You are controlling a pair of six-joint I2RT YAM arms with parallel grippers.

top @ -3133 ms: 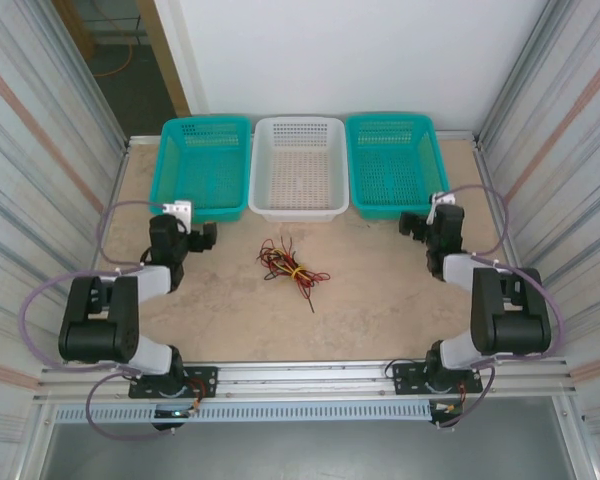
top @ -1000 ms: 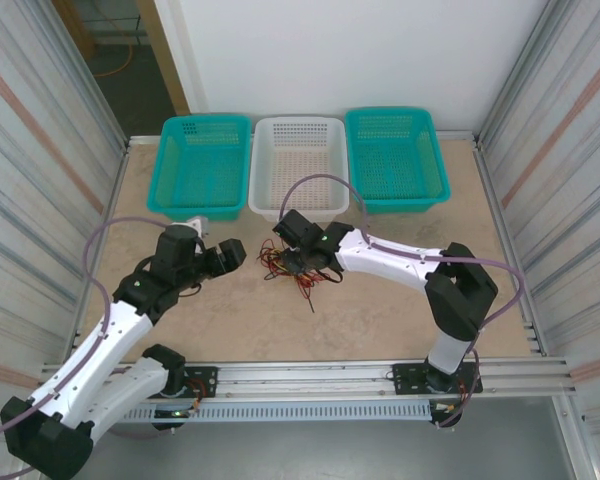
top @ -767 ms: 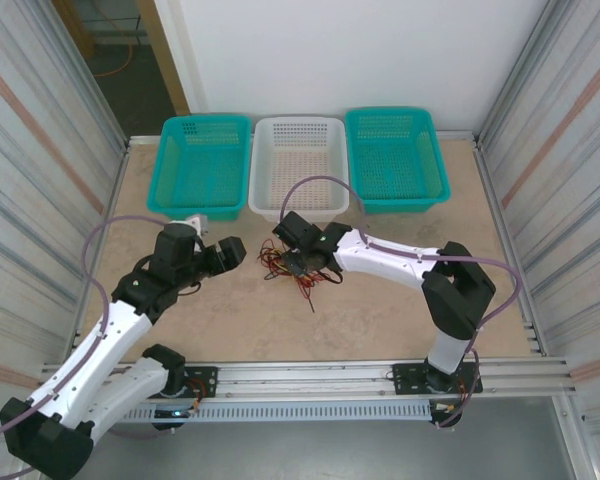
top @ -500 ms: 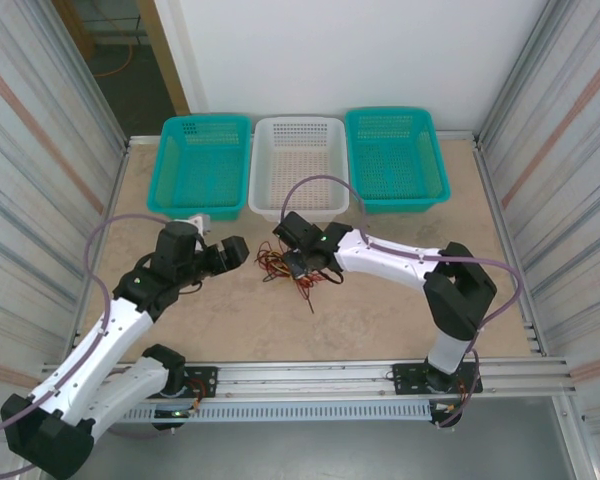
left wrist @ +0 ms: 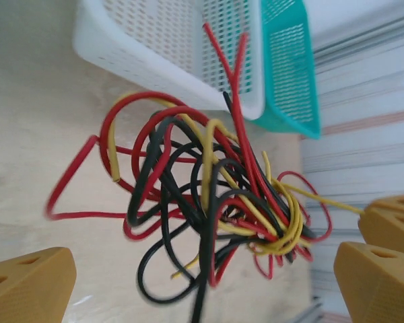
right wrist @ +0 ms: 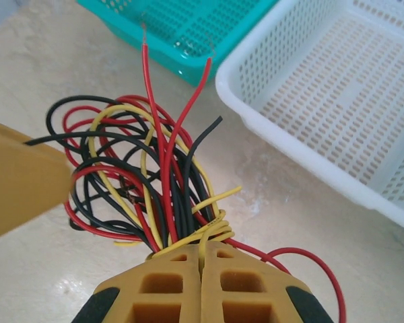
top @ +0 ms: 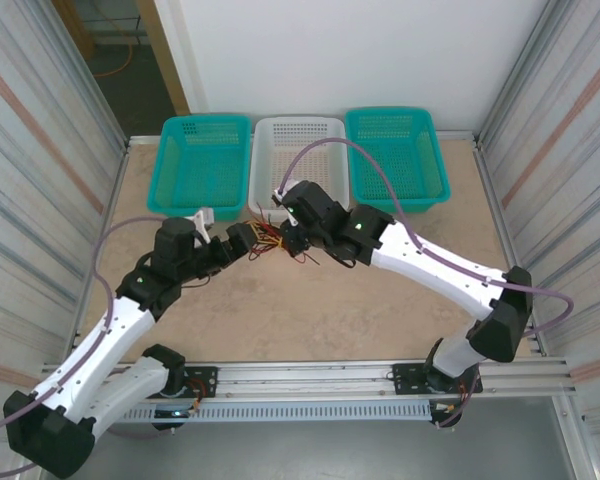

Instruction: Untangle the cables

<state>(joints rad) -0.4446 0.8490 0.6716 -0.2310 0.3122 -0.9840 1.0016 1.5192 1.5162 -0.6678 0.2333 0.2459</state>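
Clamping the tangle of thin red, black and pale yellow wires [right wrist: 148, 195] between closed fingers, the right gripper [right wrist: 202, 252] presents it beside the white perforated plastic basket [top: 296, 213]. The left gripper [top: 242, 240], jaws spread wide, flanks it, likely to pick a strand. The beige tabletop [top: 280, 320] is free toward its near edge.

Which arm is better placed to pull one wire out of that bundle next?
Probably left. The right gripper is shut on the cables, pinching the bundle at one end. The left gripper is open and facing their loose loops.
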